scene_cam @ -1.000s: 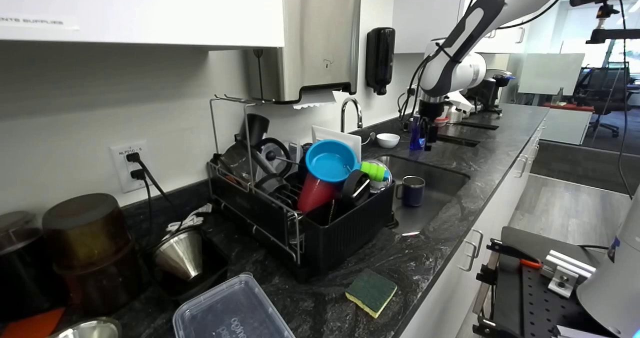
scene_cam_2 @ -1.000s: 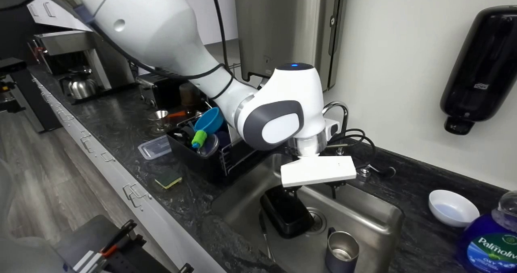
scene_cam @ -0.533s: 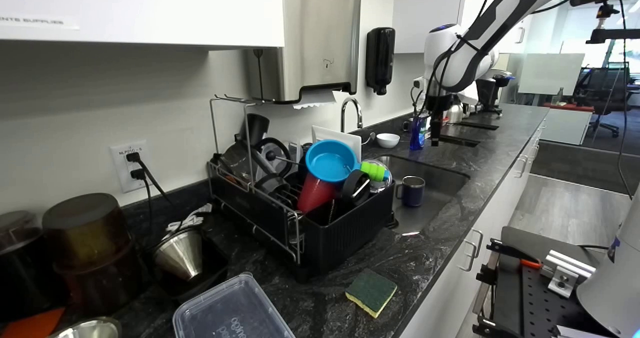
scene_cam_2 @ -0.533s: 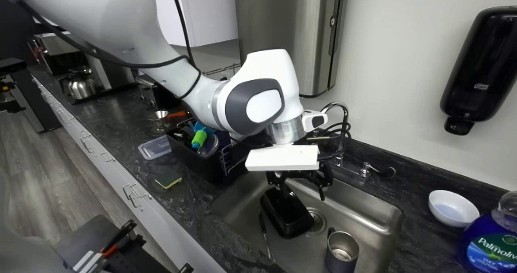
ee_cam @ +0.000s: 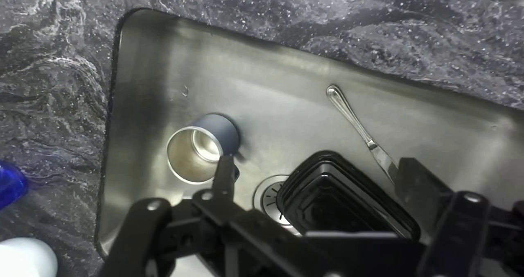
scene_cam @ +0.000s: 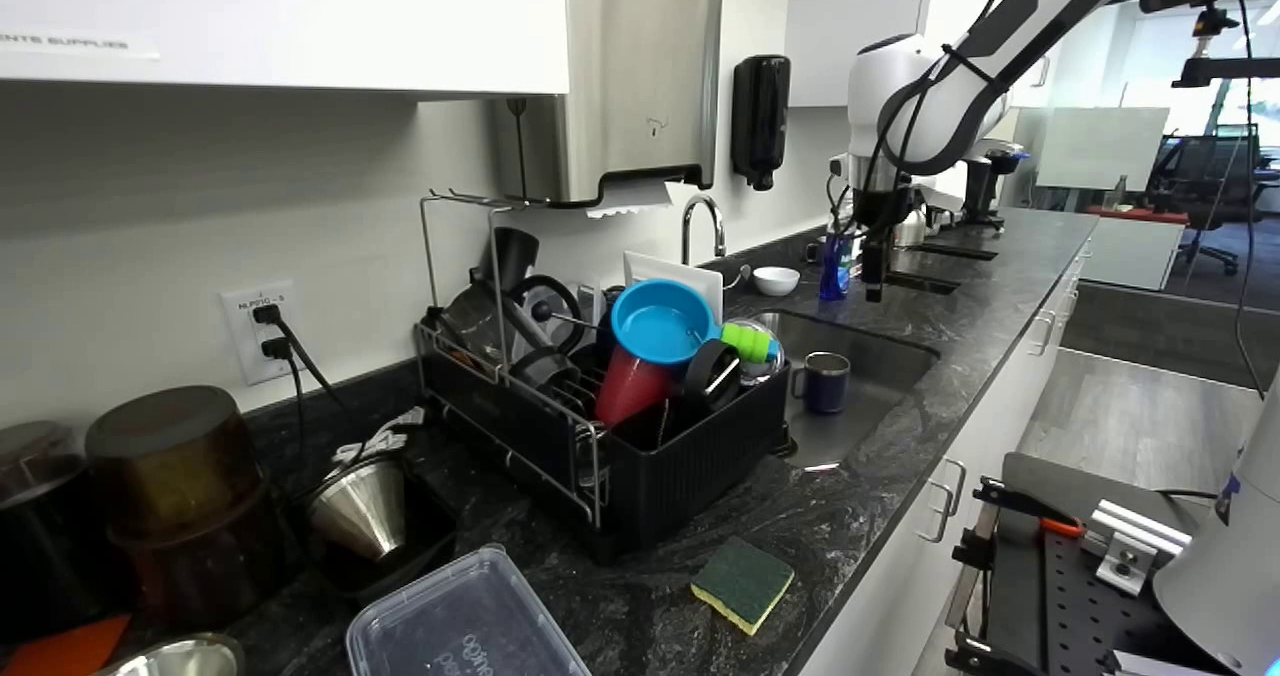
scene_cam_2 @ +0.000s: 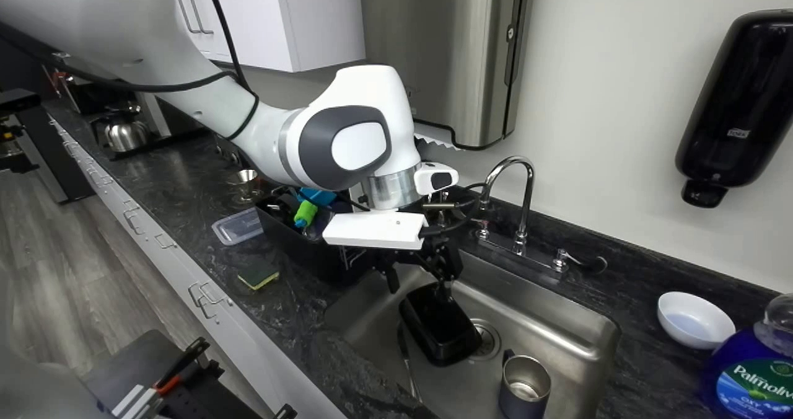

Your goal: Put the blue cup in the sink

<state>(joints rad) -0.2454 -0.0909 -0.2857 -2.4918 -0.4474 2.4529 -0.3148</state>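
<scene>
job looks done, nothing held

desk (ee_cam: 53,84), dark w/ pale veins, has arm (scene_cam_2: 241,112) reaching over it to the sink (ee_cam: 282,92). dish rack (scene_cam: 700,456) stands just beside sink. tool (ee_cam: 313,170) hangs above sink, fingers spread wide, nothing gripped afaict. black container (ee_cam: 335,191) lies on sink floor. light-blue dish (scene_cam: 660,331) w/ green handle sits outside sink, up in the rack; prob. not the one meant. white bowl (scene_cam_2: 694,320) sits on desk nr sink. blue cup (scene_cam: 826,386), navy outside & metal inside, stands upright in sink, toward the end opp. the rack. knife (ee_cam: 361,130) lies in sink too.

progress: cup's in sink, so i'd call the goal met. release looks done as well: in an exterior view tool & cup are well apart. left: prob. just getting the arm away from sink; can't see anything else the job needs.

diff vs 1 s ago: in one exterior view arm's shifted away from the sink's faucet (scene_cam_2: 525,214), leaving more of it in view. rack beside sink unchanged. tool gap wide then, wide now. container same spot in sink. cup same spot in sink, same upright stance, handle turned the same way.
</scene>
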